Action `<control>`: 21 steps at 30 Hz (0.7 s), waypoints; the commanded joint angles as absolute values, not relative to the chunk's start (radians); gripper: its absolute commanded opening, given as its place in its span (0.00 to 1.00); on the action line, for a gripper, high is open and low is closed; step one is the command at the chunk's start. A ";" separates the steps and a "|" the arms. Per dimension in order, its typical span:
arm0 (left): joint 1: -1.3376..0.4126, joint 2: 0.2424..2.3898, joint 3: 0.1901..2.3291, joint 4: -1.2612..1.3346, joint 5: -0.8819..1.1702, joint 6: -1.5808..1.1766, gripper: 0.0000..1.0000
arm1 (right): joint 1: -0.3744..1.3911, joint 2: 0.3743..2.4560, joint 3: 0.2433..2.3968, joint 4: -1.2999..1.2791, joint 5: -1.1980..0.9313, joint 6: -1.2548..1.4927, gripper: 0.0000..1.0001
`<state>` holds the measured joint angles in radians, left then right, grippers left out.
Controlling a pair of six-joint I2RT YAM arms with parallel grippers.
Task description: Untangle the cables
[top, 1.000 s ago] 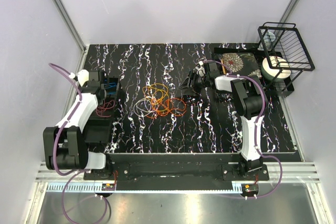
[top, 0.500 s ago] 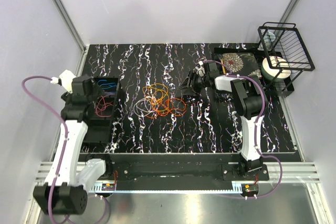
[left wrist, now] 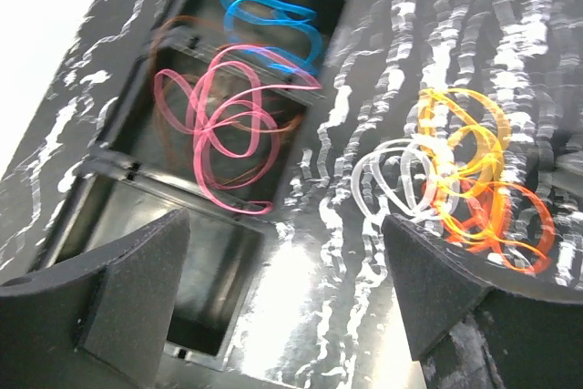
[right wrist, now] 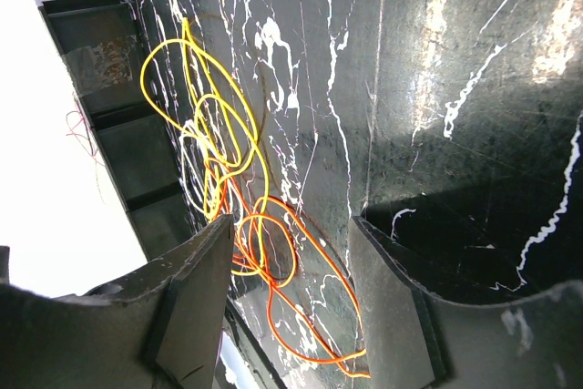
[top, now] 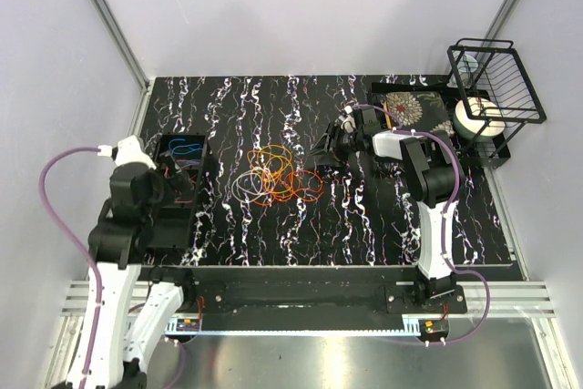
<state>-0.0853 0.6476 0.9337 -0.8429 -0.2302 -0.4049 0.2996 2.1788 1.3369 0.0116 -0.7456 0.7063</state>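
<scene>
A tangle of cables lies mid-table: yellow loops, orange loops and a white loop. In a black divided tray at the left, a blue cable fills the far compartment and a red cable the middle one. My left gripper hangs open and empty above the tray's near compartment; from the top it shows as the left gripper. My right gripper stands open just right of the tangle. The orange loops lie on the table beyond its fingers, untouched.
At the back right stands a black wire rack with a white roll beside it and a flower-patterned mat. Grey walls close in the left, back and right sides. The tray's near compartment holds nothing.
My left gripper opened and the left arm lifted and drew back toward the near edge, leaving the red cable in the tray. The right arm stayed put.
</scene>
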 commanded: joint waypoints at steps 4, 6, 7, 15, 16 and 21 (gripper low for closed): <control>-0.113 0.652 0.821 -0.707 -0.006 -0.480 0.82 | 0.318 2.210 1.335 -0.034 -0.669 0.666 0.60; -0.135 0.679 0.798 -0.683 -0.018 -0.520 0.81 | 0.318 2.217 1.338 -0.034 -0.667 0.666 0.60; -0.164 0.689 0.789 -0.654 -0.026 -0.535 0.81 | 0.318 2.220 1.339 -0.038 -0.664 0.664 0.61; -0.402 0.889 0.713 -0.470 -0.181 -0.658 0.78 | 0.318 2.230 1.345 -0.044 -0.663 0.661 0.60; -0.432 0.920 0.716 -0.451 -0.201 -0.666 0.78 | 0.316 2.230 1.347 -0.046 -0.664 0.661 0.60; -0.474 1.143 0.755 -0.381 -0.264 -0.684 0.74 | 0.318 2.227 1.347 -0.046 -0.669 0.661 0.60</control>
